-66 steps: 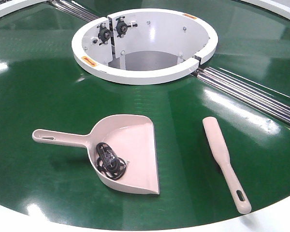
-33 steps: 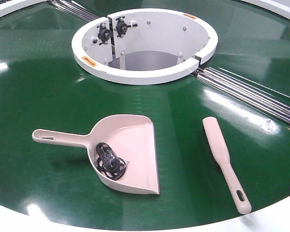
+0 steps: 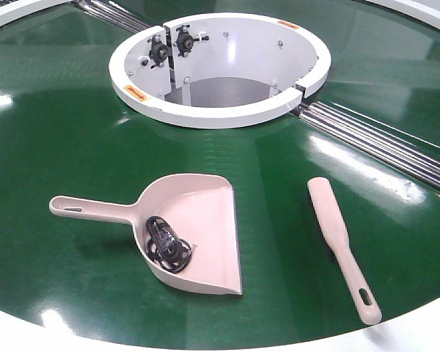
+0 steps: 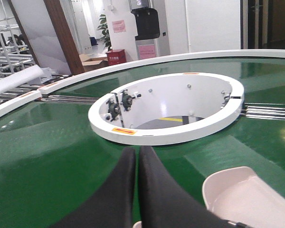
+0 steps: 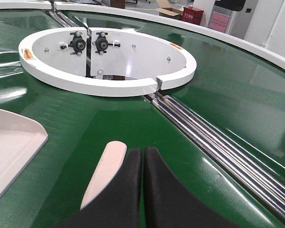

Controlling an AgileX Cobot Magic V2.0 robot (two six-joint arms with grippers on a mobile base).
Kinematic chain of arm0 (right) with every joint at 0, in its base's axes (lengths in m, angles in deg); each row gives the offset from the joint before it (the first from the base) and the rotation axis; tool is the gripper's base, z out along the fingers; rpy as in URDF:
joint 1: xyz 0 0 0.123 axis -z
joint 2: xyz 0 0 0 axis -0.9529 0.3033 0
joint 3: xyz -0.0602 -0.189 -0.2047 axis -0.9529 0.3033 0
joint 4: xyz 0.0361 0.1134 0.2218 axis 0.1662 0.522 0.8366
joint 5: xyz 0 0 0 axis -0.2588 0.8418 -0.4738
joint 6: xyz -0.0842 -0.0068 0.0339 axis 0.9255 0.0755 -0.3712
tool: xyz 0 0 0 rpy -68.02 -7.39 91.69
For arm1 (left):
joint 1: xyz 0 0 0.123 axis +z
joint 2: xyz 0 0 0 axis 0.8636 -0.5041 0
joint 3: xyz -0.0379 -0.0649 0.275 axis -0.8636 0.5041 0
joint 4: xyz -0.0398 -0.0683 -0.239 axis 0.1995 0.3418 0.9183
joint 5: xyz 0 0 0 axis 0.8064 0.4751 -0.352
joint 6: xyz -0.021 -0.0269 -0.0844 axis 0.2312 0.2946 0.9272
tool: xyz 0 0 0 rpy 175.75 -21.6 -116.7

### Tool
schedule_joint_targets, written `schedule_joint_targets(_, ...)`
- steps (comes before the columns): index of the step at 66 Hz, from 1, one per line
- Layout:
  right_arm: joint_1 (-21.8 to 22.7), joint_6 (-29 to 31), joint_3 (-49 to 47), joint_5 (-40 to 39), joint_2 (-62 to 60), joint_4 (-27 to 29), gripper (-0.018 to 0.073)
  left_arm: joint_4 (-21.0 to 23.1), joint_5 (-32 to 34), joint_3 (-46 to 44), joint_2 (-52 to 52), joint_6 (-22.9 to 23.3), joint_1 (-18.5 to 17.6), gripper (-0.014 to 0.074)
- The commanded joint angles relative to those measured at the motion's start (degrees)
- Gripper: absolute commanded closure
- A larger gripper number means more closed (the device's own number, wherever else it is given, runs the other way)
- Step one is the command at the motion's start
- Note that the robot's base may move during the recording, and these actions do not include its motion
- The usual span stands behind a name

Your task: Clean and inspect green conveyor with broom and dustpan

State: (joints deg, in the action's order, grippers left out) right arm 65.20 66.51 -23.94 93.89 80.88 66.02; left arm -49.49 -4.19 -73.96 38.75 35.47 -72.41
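1. My left claw (image 4: 138,164) has its black fingers pressed together, holding nothing, hovering over the glossy dark-green ring-shaped conveyor (image 3: 59,147).
2. My right claw (image 5: 143,164) is likewise pressed together and empty, above the handle side of the slim pale pink-beige plastic broom (image 3: 342,246).
3. The wide pale pink-beige plastic dustpan (image 3: 202,227) lies flat on the belt, left of the broom and apart from it, handle pointing left.
4. A tangle of black cord (image 3: 165,246) sits inside the pan near its back wall.
5. The white central ring housing (image 3: 220,114) lies beyond both tools.
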Motion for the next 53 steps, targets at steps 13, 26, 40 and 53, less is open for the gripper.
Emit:
schedule_joint_targets(13, -0.1, 0.3, -1.5, -4.0, 0.2, -0.1, 0.0562, -5.5, 2.5, 7.7, 10.5, 8.8, 8.2, 0.0603)
schedule_joint_targets(26, -0.1, 0.3, -1.5, -4.0, 0.2, -0.1, 0.0562, -9.1, -1.1, 17.4, 21.9, 16.8, 13.4, 0.0603)
schedule_joint_targets(40, -0.1, 0.3, -1.5, -3.8, 0.1, -0.1, 0.0562, -9.2, -2.4, 25.2, 29.5, 16.7, 14.8, 0.0603)
schedule_joint_targets(53, -0.1, 0.3, -1.5, -3.6, 0.1, -0.1, 0.0562, -9.0, -3.3, 25.2, 29.7, 16.7, 14.9, 0.0603)
